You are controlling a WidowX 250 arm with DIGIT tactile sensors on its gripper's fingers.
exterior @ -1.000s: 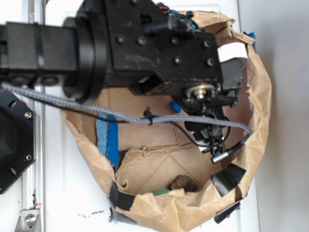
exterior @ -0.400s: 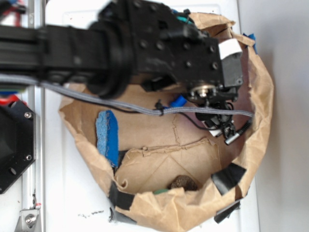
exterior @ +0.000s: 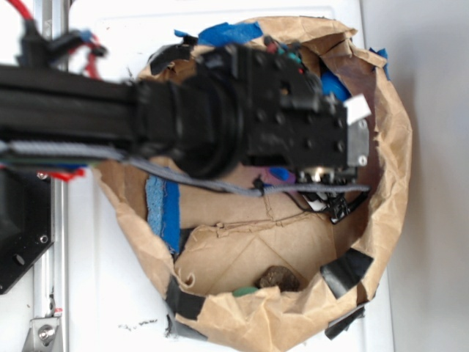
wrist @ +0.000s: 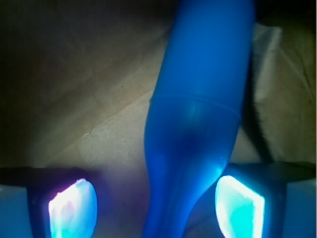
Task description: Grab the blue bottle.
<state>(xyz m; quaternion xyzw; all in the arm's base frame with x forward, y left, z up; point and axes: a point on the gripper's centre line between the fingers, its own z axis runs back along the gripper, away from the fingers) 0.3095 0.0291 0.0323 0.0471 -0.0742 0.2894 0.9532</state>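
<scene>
On your wrist view, start at the left: the left fingertip pad (wrist: 73, 208) glows pale violet-white at the bottom edge, with bare brown paper (wrist: 89, 99) of the bag floor above it and an empty gap to its right. Next comes the smooth solid-blue plastic bottle (wrist: 198, 124), lying lengthwise between your fingers, its narrow neck running down toward the camera and its wide body stretching away at the top. The bottle sits closer to the right pad (wrist: 240, 208) than to the left one; its side is just beside that right pad, though you cannot tell whether they touch. The black two-finger gripper (wrist: 156, 210) stands wide apart with the neck inside the gap, and it has no hold on anything.

On your exterior view, again from the left: the black arm (exterior: 73, 103) reaches in across the white table (exterior: 117, 293). Below it, well to the left of the fingers, a flat blue rectangular sponge (exterior: 163, 213) leans against the wall of the crumpled brown paper bag (exterior: 396, 147). The wrist block hides most of the bottle; only small blue patches show, beside it at the upper right (exterior: 334, 86) and just below it. Below the fingers, near the bag's lower wall, lies a dark brown rough lump (exterior: 278, 278) and a strip of black tape (exterior: 344, 270).
</scene>
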